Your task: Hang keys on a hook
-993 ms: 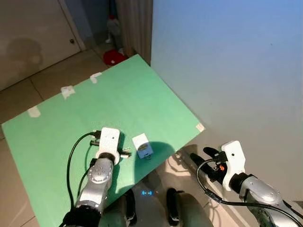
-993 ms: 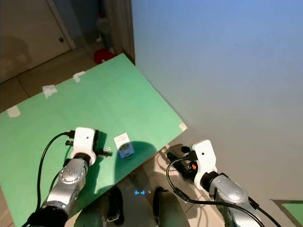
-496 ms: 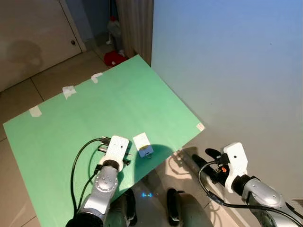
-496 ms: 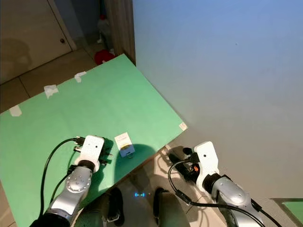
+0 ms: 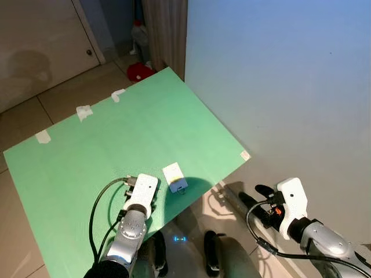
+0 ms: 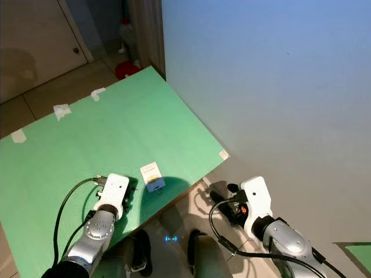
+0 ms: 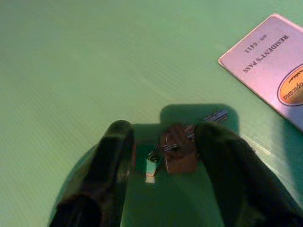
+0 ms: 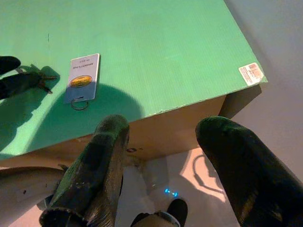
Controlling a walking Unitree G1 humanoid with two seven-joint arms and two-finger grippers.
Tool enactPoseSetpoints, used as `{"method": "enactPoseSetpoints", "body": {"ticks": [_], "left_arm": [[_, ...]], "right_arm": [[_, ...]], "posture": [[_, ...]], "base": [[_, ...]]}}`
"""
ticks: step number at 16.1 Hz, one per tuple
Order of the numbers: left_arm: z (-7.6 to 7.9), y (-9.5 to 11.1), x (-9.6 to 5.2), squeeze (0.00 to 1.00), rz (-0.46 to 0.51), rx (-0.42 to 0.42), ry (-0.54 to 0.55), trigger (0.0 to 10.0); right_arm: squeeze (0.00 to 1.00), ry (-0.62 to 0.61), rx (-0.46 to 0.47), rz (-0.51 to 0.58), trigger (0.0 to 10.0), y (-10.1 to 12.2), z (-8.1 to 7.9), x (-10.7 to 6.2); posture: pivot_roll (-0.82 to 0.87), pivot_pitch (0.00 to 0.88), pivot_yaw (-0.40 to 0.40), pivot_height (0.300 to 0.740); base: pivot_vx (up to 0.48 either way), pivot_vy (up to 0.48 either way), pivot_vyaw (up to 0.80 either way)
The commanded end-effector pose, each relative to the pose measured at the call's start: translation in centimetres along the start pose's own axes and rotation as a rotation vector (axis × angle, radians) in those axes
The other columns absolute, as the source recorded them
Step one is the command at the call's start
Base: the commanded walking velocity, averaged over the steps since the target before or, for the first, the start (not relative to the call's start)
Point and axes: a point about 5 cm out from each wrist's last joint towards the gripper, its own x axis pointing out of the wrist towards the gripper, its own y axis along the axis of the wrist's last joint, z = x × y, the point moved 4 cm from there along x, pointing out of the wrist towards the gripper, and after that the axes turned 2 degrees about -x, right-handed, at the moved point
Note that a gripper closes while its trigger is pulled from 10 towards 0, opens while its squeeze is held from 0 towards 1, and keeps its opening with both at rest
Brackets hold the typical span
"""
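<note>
Green covered the whole surface [image 5: 116,133], a slanted board with bits of white tape along its far edge and a barcode sticker at its right corner. Near the front edge lay a white resident pass card [image 5: 174,176] with a small ring on it, flat on the board. At about nine o'clock from the card, just beside it, the left gripper [image 7: 163,156] was down at the surface; in the left wrist view its jaws stood either side of the keys [image 7: 177,151], a small metal cluster with a ring, close in on them, though whether the pads were actually pinching the metal could not be told. The keys appeared to lie on or just above the green board, touching or nearly touching one finger. The right gripper [image 8: 161,156] hung off the board's front edge, at about four o'clock from the card and well apart from it, its jaws spread wide and holding nothing. A red object [image 5: 138,70] sat on the tiled floor beyond the far corner. As a judgement, the task stood at its opening step: the keys were being taken up, no hook could be made out, and lifting, carrying and hanging all remained.
</note>
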Motion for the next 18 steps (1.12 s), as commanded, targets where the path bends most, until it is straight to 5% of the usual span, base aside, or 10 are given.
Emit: {"method": "enactPoseSetpoints", "body": {"ticks": [1, 5, 6, 16, 17, 18], "left_arm": [[0.4, -1.0, -0.3, 1.00, -0.034, 0.007, -0.001, 10.0], [0.9, -1.6, -0.6, 1.00, -0.054, 0.024, -0.006, 10.0], [1.1, -1.8, -0.7, 0.00, -0.065, 0.018, -0.011, 10.0], [1.0, -2.0, -0.5, 0.00, -0.083, 0.006, -0.001, 10.0], [1.0, -2.0, -0.5, 0.00, -0.082, -0.001, -0.001, 6.5], [1.0, -1.9, -0.5, 0.00, -0.080, -0.015, -0.006, 0.3]], "right_arm": [[0.00, -0.005, 0.001, -0.013, 10.0, -0.2, 0.1, -0.5], [0.00, -0.006, 0.002, -0.020, 10.0, -0.4, 0.0, -0.8], [0.00, -0.005, 0.003, -0.023, 10.0, -0.4, 0.0, -0.8], [0.00, -0.001, -0.001, -0.029, 10.0, -0.4, 0.3, -0.8], [0.00, -0.002, -0.002, -0.029, 10.0, -0.4, 0.3, -0.8], [0.00, -0.003, -0.002, -0.030, 10.0, -0.4, 0.3, -0.9]], "posture": [[-0.31, 0.265, -0.006, 0.740], [-0.31, 0.275, -0.010, 0.740], [-0.31, 0.276, -0.011, 0.740], [-0.31, 0.280, -0.021, 0.740], [-0.32, 0.281, -0.023, 0.740], [-0.32, 0.281, -0.023, 0.740]], "base": [[0.000, 0.000, 0.00], [0.000, 0.000, 0.00], [0.000, 0.000, 0.00], [0.000, 0.000, 0.00], [0.000, 0.000, 0.00], [0.000, 0.000, 0.00]]}}
